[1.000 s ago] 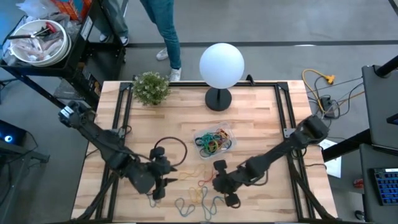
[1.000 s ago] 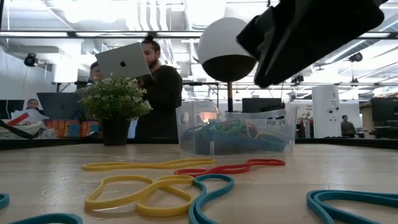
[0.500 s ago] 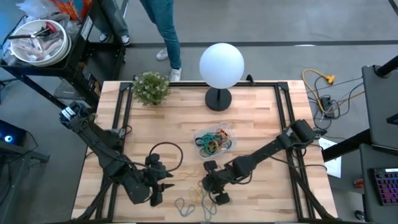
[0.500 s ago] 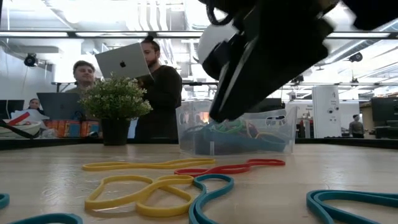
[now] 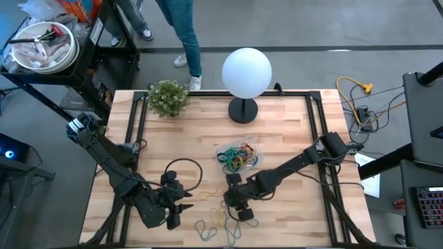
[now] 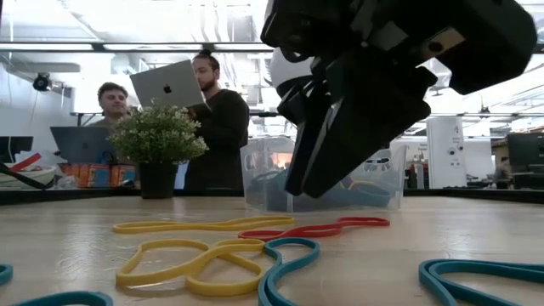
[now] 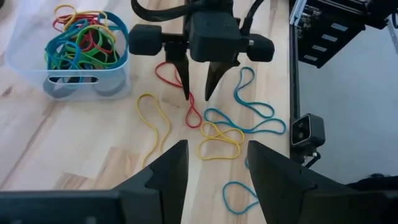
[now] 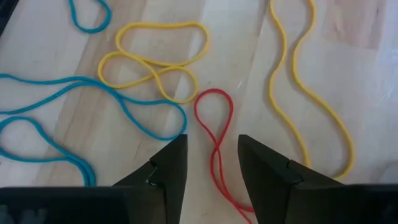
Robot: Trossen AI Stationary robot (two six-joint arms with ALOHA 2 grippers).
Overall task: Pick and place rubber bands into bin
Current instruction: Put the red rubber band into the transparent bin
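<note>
Bands (image 7: 84, 40) fill part of the bin (image 7: 37, 74); more bands (image 8: 152, 59) lie on the bench (image 5: 291, 131). Right gripper (image 7: 196, 93) hangs over a red band (image 8: 217, 134), jaws apart and empty. Left gripper (image 7: 214, 171) waits nearby, jaws apart too.

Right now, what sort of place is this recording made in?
Most likely an open office or lab used for robot trials: people with a laptop stand behind the table, desks and monitors fill the room, and ceiling pipes run overhead.

Right dark two-finger gripper (image 5: 236, 203) pointed down near desk front centre, fingers (image 7: 185, 78) spread apart, nothing between them. Right arm stretched in from right edge. Left dark gripper (image 5: 181, 206) raised at front left, fingers (image 7: 166, 176) parted, empty.
</note>
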